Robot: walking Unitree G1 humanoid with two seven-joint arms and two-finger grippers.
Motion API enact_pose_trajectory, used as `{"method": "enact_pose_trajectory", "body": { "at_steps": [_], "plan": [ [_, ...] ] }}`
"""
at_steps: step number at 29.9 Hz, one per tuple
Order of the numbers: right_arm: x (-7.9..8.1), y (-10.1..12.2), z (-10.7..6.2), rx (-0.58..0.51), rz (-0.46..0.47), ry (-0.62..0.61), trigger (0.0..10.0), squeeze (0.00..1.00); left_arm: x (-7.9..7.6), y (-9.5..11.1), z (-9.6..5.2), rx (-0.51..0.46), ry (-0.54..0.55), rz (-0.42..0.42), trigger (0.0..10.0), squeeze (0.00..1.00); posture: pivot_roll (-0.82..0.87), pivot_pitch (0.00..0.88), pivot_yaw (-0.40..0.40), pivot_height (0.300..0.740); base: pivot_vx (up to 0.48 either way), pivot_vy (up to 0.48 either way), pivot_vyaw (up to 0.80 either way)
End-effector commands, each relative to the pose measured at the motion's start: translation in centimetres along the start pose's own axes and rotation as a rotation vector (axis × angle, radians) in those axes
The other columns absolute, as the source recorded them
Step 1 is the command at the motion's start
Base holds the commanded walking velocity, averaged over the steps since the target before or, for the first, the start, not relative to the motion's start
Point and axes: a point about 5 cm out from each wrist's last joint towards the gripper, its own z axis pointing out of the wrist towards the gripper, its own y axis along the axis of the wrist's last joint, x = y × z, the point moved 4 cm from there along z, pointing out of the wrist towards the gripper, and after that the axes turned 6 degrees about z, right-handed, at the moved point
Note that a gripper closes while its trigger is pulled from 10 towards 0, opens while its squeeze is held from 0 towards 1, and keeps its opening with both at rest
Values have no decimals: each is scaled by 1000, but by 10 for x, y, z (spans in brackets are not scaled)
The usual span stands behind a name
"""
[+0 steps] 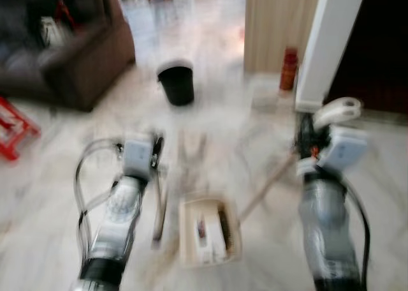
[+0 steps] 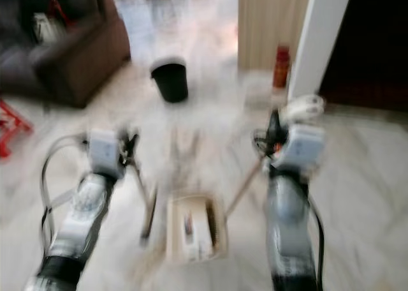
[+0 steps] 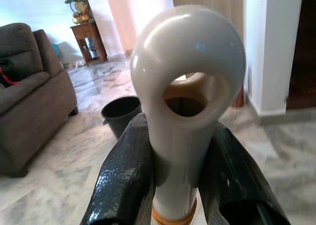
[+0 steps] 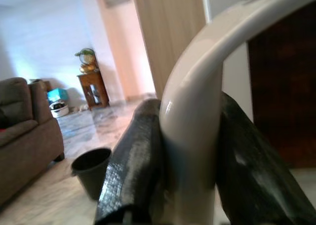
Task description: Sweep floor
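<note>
Broom handle [image 4: 197,116] clamped in L gripper; R gripper shut on dustpan handle [image 3: 187,87]. Dustpan [image 1: 207,230] on floor betw. both arms, black bin [image 1: 176,82] ahead.

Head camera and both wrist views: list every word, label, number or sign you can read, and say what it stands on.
No text can be read in any view.
Beige plastic dustpan on the marble floor: marks inside it are too blurred to read.
Red cylindrical canister by the white door frame: blurred, nothing legible.
Black round bucket: no label visible.
Cream plastic handles in the left gripper and right gripper: plain.
</note>
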Motion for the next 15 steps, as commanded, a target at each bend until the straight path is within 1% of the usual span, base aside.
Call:
{"method": "enact_pose_trajectory", "body": {
  "at_steps": [1, 15],
  "plan": [
    [11, 13, 3, -57, 26, 28, 10000, 0, 13, 11, 2, -44, 31, 39, 10000, 0, -9, 91, 103, 740, 345, 0, 0],
    [10, 13, 4, -60, 19, 27, 10000, 0, 13, 12, 4, -49, 25, 38, 10000, 0, -13, 77, 110, 740, 470, 0, 0]
  ]
}}
